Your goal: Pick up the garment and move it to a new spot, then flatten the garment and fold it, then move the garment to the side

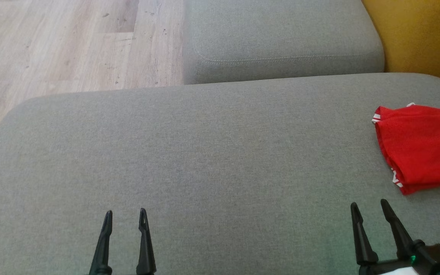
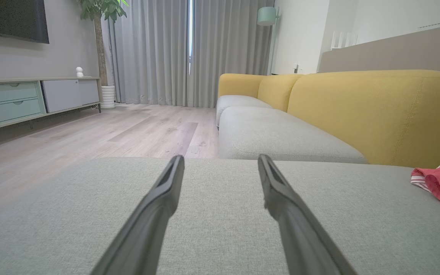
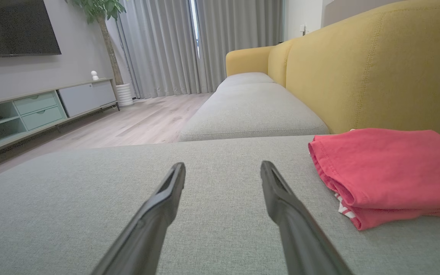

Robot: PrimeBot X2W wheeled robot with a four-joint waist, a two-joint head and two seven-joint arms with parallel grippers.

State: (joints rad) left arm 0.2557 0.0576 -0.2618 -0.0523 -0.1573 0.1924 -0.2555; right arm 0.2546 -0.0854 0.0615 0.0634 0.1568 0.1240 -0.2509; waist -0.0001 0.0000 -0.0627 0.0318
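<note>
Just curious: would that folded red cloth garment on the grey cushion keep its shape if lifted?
Probably not: the folded red garment shows soft layers, so it would likely droop and unfold. Pushed, it may bunch on the grey cushion.

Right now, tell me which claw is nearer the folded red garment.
Right. The right claw sits just short of the folded red garment; the left claw is far off to its left.
</note>
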